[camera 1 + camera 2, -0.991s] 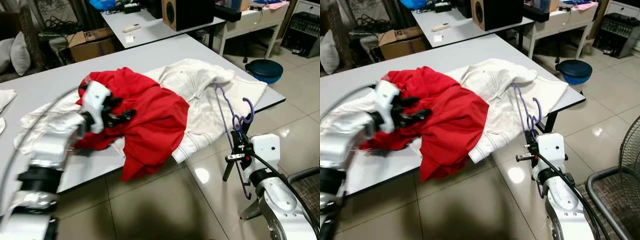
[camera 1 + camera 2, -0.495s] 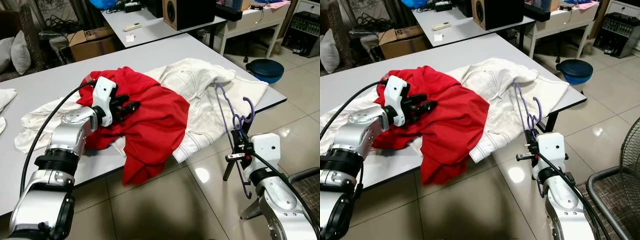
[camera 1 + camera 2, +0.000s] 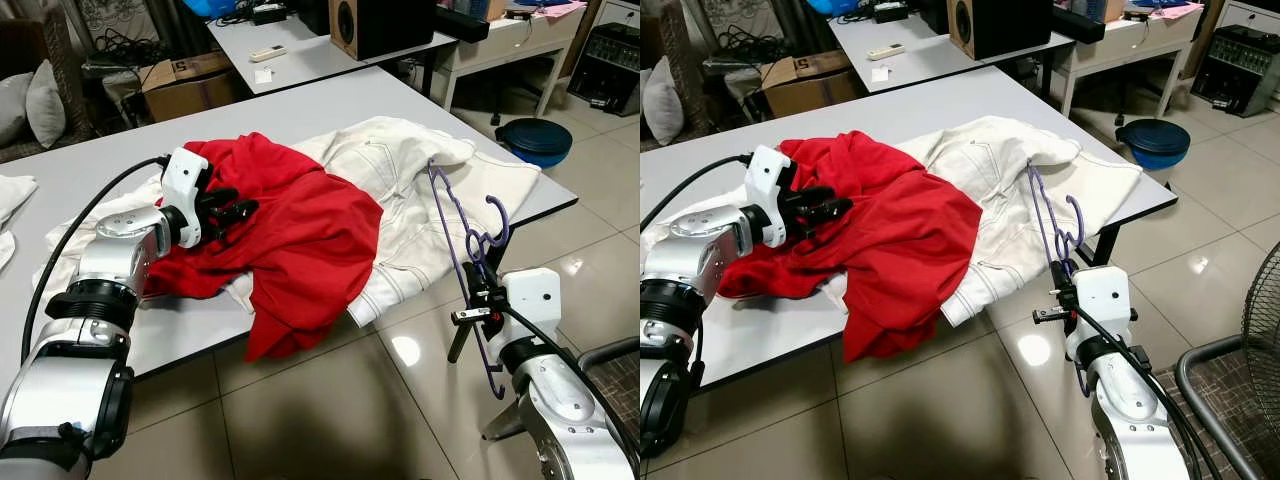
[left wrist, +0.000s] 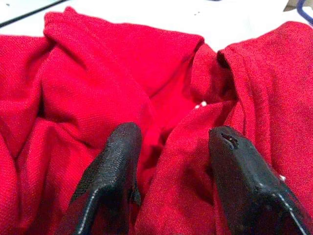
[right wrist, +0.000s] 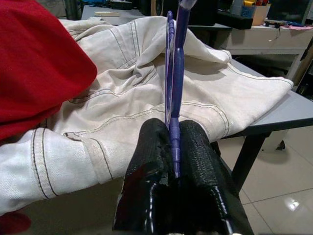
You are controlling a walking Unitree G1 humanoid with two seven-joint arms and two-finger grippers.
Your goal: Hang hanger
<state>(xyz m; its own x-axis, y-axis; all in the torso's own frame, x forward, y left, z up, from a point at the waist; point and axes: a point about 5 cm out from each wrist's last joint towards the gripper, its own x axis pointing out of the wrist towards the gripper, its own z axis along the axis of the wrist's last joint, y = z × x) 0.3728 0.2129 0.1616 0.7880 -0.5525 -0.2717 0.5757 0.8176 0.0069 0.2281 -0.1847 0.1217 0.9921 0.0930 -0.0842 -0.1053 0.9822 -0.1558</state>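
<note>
While our right end effector (image 3: 470,300) pinches the purple hanger (image 3: 462,250) upright off the worktop's (image 3: 100,170) 4 o'clock edge, beside the white garment (image 3: 420,200), we hold it clear. Our left end effector (image 4: 171,161), fingers spread, presses into the red garment (image 3: 300,230).

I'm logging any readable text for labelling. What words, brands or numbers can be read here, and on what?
No text reads clearly.
Brown cardboard box behind the grey table: dark printed mark, too blurred to read.
Red garment, white denim garment, purple plastic hanger: no lettering seen.
</note>
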